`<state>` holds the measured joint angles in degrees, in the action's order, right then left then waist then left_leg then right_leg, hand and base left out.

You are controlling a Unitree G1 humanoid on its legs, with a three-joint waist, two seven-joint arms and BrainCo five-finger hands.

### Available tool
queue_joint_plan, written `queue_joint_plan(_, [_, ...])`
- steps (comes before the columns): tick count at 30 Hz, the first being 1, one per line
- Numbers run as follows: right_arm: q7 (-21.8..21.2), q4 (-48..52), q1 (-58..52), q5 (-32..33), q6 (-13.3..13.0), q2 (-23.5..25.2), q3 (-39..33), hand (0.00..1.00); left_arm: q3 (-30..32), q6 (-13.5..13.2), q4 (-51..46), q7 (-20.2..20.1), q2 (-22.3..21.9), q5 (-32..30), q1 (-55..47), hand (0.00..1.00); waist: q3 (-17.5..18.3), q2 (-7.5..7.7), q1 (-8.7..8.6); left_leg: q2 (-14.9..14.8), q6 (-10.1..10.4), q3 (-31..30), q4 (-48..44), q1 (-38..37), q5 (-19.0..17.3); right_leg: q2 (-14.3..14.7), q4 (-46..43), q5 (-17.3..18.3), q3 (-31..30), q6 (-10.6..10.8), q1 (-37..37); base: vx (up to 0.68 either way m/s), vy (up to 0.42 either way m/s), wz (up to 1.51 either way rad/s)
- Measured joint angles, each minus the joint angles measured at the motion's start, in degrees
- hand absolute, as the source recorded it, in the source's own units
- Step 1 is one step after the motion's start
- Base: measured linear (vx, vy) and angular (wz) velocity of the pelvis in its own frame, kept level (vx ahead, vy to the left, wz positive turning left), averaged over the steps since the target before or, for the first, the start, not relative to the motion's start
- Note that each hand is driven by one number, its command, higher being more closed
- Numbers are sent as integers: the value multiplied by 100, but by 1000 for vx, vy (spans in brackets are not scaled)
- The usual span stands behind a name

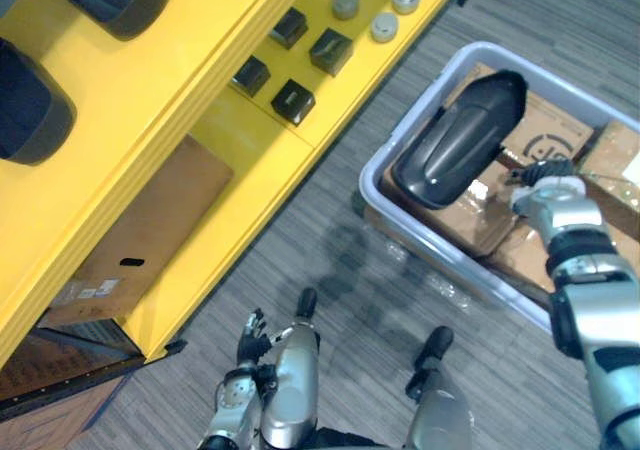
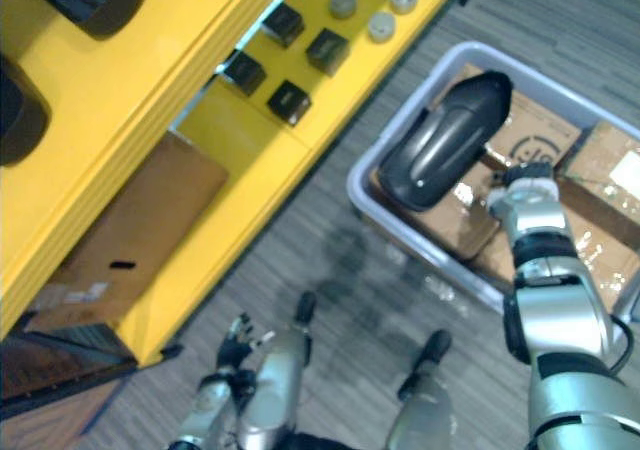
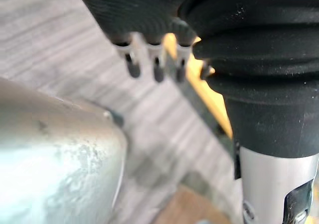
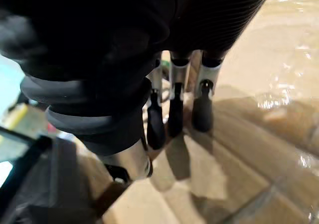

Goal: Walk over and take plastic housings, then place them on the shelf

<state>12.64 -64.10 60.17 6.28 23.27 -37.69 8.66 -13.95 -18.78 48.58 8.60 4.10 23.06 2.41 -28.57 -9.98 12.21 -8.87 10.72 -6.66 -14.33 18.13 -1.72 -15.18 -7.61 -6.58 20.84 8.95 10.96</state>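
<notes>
Reaching into pale grey plastic bin point(image 1: 421, 106), right hand point(image 1: 540, 174) with fingers point(image 4: 174, 109) partly curled, holding nothing, just beside glossy black plastic housing point(image 1: 455, 145) lying on taped cardboard boxes point(image 1: 545, 130), yellow shelf point(image 1: 150, 95) nearby, left hand point(image 1: 250, 337) low, relaxed, empty.

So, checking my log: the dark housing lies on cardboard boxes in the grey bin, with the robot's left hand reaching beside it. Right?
Not quite: it is the right hand that reaches beside the housing, on the boxes in the bin; the left eye view shows it.
</notes>
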Motion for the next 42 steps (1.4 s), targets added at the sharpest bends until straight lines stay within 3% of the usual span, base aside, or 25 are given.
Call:
queue_joint_plan(4, [-154,-109,91,-760,308,-6,57,100,-42,-15,-6,-7,-2,134,0,0,7,-15,76,1,0,-26,-5,1,1,-9,-38,25,46,5,-10,2,3,3])
queue_joint_plan(8, [-8,-286,106,-1095,369,-16,57,100,-82,-75,-23,-10,-2,135,1,0,7,-15,130,25,-2,-89,-6,-1,5,-58,-178,129,117,9,-14,-8,3,9])
queue_joint_plan(13, [347,-452,108,-1359,198,-54,57,100,-91,-65,-43,2,4,135,-8,0,8,-16,113,49,-3,-87,-5,1,6,-81,-174,131,120,13,-13,-2,1,1])
queue_joint_plan(18, [543,-409,112,-1385,-25,-532,57,100,-91,48,-244,11,54,135,-136,0,7,-13,24,23,-2,-76,-5,-2,5,-51,-149,120,114,17,-19,-1,-1,-1])
queue_joint_plan(19, [664,-365,138,-1373,-124,-587,58,0,-88,46,-292,16,75,146,-204,0,4,-8,-46,0,0,-69,-6,-4,5,-24,-132,113,103,18,-19,-6,-6,-5])
queue_joint_plan(20, [691,-360,144,-1364,-145,-592,58,0,-90,47,-294,16,81,155,-209,0,3,-7,-53,-7,0,-64,-5,-5,5,-16,-125,107,99,14,-19,-8,-12,-11])
queue_joint_plan(24, [1333,90,160,-1136,-701,-619,65,0,-91,43,-300,12,111,171,-230,0,-2,4,-116,-121,2,25,2,-26,4,106,15,9,25,-26,-10,-14,-17,-16])
queue_joint_plan(26, [1598,476,202,-1099,-1194,-619,94,0,-91,48,-317,11,118,170,-234,0,-10,16,-125,-160,5,106,23,-71,6,143,68,-26,-52,-38,-2,-14,-5,-20])
queue_joint_plan(29, [1625,1128,203,-1022,-1985,-619,303,0,-92,51,-316,9,132,173,-252,0,-10,28,-177,-177,40,125,82,-112,28,161,84,-34,-66,-45,-3,-7,-4,-6])
queue_joint_plan(30, [1561,1412,202,-945,-2369,-612,399,0,-93,56,-316,8,142,173,-252,0,-12,33,-184,-194,46,129,88,-111,32,179,99,-43,-67,-52,-1,0,0,0])
queue_joint_plan(31, [1550,1444,202,-934,-2405,-612,415,0,-93,56,-316,8,144,172,-251,0,-12,34,-184,-196,46,129,88,-111,32,181,100,-43,-67,-52,-1,4,-6,-3])
queue_joint_plan(32, [1383,1768,201,-834,-2791,-541,553,0,-92,60,-316,9,157,172,-252,0,-4,61,-184,-214,50,129,102,-116,34,201,103,-43,-67,-52,0,0,0,0])
queue_joint_plan(33, [1193,1914,201,-681,-3015,-451,643,0,-90,57,-317,9,175,173,-251,0,0,96,-184,-222,60,134,130,-130,42,206,104,-43,-67,-52,3,0,0,0])
queue_joint_plan(37, [642,1999,177,-345,-3277,-39,793,0,-88,52,-329,11,218,173,-242,0,3,188,-118,-226,67,183,221,-207,71,196,104,-43,-76,-53,-3,17,1,-3])
queue_joint_plan(42, [106,1953,163,24,-3052,410,924,0,-85,46,-358,14,199,182,-236,0,3,188,-25,-205,53,184,281,-209,100,172,103,-41,-67,-52,9,1,2,1])
